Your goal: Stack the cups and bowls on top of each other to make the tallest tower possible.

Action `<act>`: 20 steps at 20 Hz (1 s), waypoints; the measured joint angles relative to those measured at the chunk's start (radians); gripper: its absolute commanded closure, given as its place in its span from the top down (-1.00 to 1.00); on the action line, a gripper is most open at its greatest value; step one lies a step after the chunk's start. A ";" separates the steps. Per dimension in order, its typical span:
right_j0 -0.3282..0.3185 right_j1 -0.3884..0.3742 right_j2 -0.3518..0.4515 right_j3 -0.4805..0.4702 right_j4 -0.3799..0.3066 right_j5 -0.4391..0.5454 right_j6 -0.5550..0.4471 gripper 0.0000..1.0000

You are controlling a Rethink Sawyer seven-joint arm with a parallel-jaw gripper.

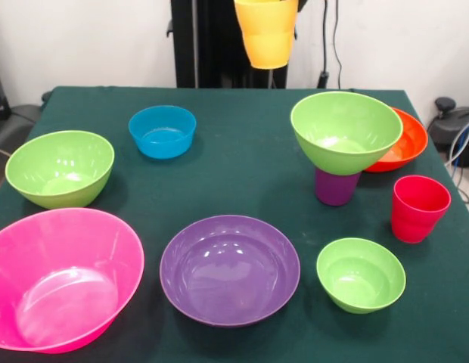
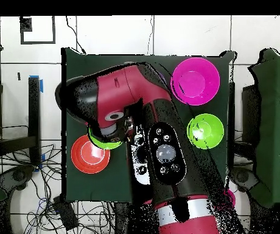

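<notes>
dark green cloth covers the table [image 1: 242, 151], and glossy plastic dishes are spread across it. a yellow-orange stepped plastic cup [image 1: 266, 32] hangs in the air at the top of the front view, above the table's far edge. the gripper carrying it is out of sight there, and from overhead the red and black arm [image 2: 157, 131] hides it, so i cannot tell how its pincer stands.

on the right side stands the tower: a purple plastic cup [image 1: 336, 187] upright on the cloth with a lime green plastic bowl [image 1: 346, 132] sitting in its mouth. just behind it, partly hidden, lies a wide orange-red bowl [image 1: 410, 141]. a red stepped cup [image 1: 419, 208] stands upright nearby, with a small lime green bowl [image 1: 361, 274] in front of it.

a wide purple bowl [image 1: 230, 268] sits at the near middle, a large hot pink bowl [image 1: 60, 276] at the near left, another lime green bowl [image 1: 60, 168] behind that, and a small blue bowl [image 1: 163, 131] further back.
</notes>
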 measured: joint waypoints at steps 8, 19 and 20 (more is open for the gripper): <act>0.059 0.000 0.000 -0.047 -0.001 0.005 0.000 -1.00; 0.125 0.004 0.000 -0.052 0.005 0.005 0.000 -1.00; 0.130 0.007 -0.001 -0.052 0.005 0.005 0.000 -1.00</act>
